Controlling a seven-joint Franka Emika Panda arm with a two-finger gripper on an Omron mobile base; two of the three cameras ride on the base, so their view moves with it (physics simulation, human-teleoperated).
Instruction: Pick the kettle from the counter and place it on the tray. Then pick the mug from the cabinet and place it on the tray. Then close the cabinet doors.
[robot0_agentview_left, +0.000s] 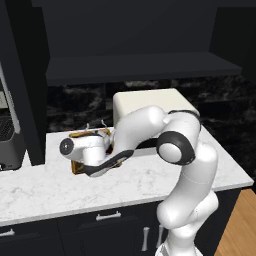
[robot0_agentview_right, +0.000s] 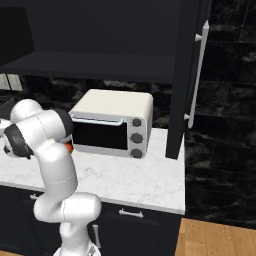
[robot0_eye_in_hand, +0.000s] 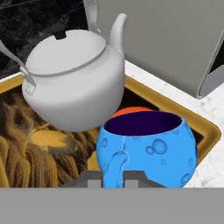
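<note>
In the hand view my gripper (robot0_eye_in_hand: 113, 177) is shut on the side handle of the bright blue mug (robot0_eye_in_hand: 153, 148). The mug is upright over the near corner of the tray (robot0_eye_in_hand: 206, 131); I cannot tell whether its base touches the tray. The silver-white kettle (robot0_eye_in_hand: 70, 83) stands on the tray just behind the mug, spout toward the toaster oven. From the left base view, my hand covers most of the tray (robot0_agentview_left: 76, 168) on the marble counter (robot0_agentview_left: 125, 180). The cabinet (robot0_agentview_left: 135, 67) above stands open, with one door (robot0_agentview_right: 180, 75) swung out at the right.
A cream toaster oven (robot0_agentview_right: 112, 125) sits on the counter just to the right of the tray. The open door's long silver handle (robot0_agentview_right: 198, 75) hangs over the counter's right end. Another open door (robot0_agentview_left: 25, 100) and a grey appliance (robot0_agentview_left: 7, 135) stand at the left.
</note>
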